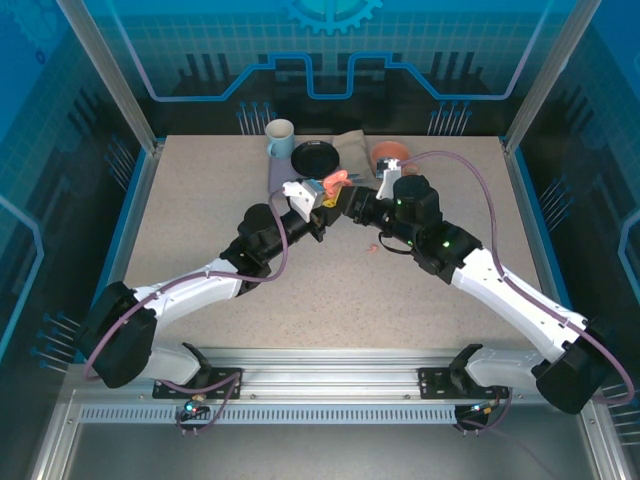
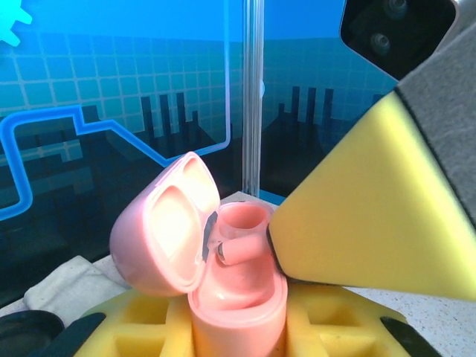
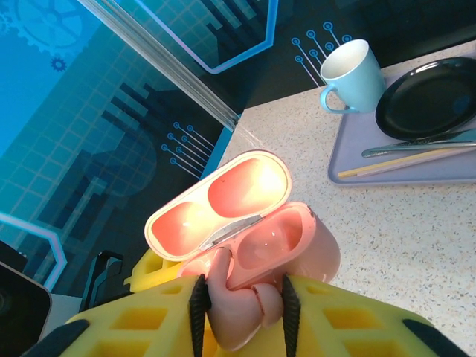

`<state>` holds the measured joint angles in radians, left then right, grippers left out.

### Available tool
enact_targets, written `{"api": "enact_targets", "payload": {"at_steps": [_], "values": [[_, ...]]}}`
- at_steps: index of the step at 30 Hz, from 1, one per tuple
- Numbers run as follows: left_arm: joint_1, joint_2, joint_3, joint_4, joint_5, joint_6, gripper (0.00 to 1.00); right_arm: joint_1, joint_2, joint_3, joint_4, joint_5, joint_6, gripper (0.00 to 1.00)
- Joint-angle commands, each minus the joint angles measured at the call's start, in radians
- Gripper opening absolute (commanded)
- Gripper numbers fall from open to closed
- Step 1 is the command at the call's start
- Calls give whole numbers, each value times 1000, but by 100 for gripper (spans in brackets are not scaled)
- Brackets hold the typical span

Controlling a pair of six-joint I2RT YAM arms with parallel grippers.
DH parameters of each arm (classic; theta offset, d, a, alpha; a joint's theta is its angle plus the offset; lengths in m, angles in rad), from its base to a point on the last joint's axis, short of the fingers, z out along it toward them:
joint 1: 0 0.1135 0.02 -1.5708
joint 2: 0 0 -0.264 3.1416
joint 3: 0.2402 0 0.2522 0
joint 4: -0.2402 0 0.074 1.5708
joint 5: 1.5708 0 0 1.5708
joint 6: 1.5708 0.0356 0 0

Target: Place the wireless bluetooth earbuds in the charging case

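My left gripper [image 2: 238, 338] is shut on the base of the salmon-pink charging case [image 2: 238, 309], holding it upright with its lid [image 2: 167, 230] swung open. A salmon-pink earbud [image 3: 242, 312] sits between the black pads of my right gripper [image 3: 243, 309], which is shut on it. The bud's stem [image 2: 245, 249] reaches over the case's rim into one well. The other well [image 3: 271, 242] is empty. From above, both grippers meet over the table's middle, left gripper [image 1: 312, 208] and right gripper [image 1: 345, 198]. A tiny pink piece [image 1: 370, 245] lies on the table below them.
At the back stands a pale blue mug [image 1: 279, 138] on a lavender tray [image 3: 401, 160] carrying a black plate [image 3: 431, 97] and cutlery. A brown cloth [image 1: 352, 150] and an orange bowl [image 1: 390, 155] lie to the tray's right. Glass walls enclose the speckled table [image 1: 200, 220].
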<state>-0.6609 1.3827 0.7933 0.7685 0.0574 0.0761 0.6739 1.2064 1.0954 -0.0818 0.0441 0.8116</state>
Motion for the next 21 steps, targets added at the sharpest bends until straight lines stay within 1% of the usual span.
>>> {"api": "enact_targets", "payload": {"at_steps": [1, 9, 14, 21], "values": [[-6, -19, -18, 37, 26, -22, 0, 5, 17, 51, -5, -34, 4, 31], [-7, -16, -32, 30, 5, -22, 0, -26, 10, 37, 6, -71, 55, 25], [-6, -7, -57, 21, -42, -21, 0, -55, -19, 4, 24, -111, 100, 23], [6, -6, -109, 24, -129, -29, 0, -71, -87, -33, -24, -110, 114, 22]]}}
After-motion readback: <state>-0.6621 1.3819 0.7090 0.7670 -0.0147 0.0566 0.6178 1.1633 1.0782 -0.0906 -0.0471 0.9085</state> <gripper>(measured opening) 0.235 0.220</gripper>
